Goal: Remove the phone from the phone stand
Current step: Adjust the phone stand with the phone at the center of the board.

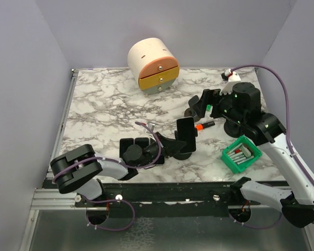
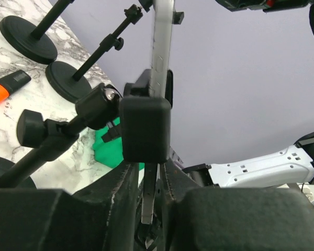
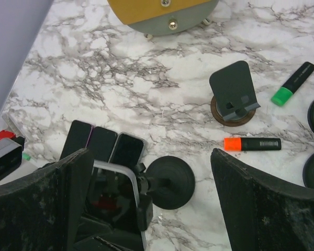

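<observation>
The work surface is a white marble-pattern table [image 1: 104, 99] enclosed by plain lilac-grey walls. The left gripper [image 2: 148, 183] is positioned at the lower end of the phone [image 2: 161, 47], with one finger on each side of its thin edge. Whether the pads press on it cannot be determined. The phone stands upright, seated in the black clamp of the phone stand [image 3: 167, 181], whose round base rests near the table's front centre. Three dark handsets [image 3: 102, 145] lie flat side by side just beside that base. The right gripper [image 3: 150, 152] hovers above the stand, jaws spread wide, holding nothing. Further out are an orange highlighter [image 1: 204, 126], a green bin [image 1: 242, 154] and, at the rear, a round drawer unit [image 1: 153, 63].
</observation>
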Controlling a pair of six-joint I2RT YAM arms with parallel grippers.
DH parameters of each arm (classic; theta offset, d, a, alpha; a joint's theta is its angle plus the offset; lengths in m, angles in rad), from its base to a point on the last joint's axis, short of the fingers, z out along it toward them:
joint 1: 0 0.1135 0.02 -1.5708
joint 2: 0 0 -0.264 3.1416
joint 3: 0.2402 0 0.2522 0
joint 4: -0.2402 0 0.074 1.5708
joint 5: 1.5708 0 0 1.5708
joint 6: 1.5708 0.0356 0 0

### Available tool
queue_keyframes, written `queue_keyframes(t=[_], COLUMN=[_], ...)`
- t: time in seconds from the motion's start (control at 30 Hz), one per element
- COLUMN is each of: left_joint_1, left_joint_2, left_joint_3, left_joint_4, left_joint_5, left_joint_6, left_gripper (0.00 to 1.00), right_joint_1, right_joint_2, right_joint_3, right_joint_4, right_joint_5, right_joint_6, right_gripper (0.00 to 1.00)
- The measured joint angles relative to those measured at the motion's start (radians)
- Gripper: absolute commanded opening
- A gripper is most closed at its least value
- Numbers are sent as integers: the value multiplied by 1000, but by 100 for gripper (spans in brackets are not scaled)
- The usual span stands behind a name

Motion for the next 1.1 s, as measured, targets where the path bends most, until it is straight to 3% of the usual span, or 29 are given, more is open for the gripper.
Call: queue_keyframes(t=[0.23,0.5,0.6,0.77,0.93,1.1], left_joint_1=[1,1,1,1,1,2], left_joint_2=[-67,-202,-319,-610,-896,-1000], left_joint_3=[-36,-117,-152,-192,-156,-35], left_joint_4=[-31,-77,-132,-326,-624,-873], left_joint_5=[-9,-42,-61,-121,-226,-300], left_joint_6=[8,45,66,99,164,280], left_gripper=[44,76,98,99,99,99], right_joint_1=[0,2,2,6,52,329], right_joint_2=[-12,-70,-130,-140,16,176], right_joint_3=[-36,-43,-50,-14,178,301], right_joint_4=[76,108,134,149,94,-31], right_joint_5=[-28,-29,-33,-61,-11,283], right_joint_6=[26,62,72,39,-8,-24], right_gripper=[100,100,100,100,100,100])
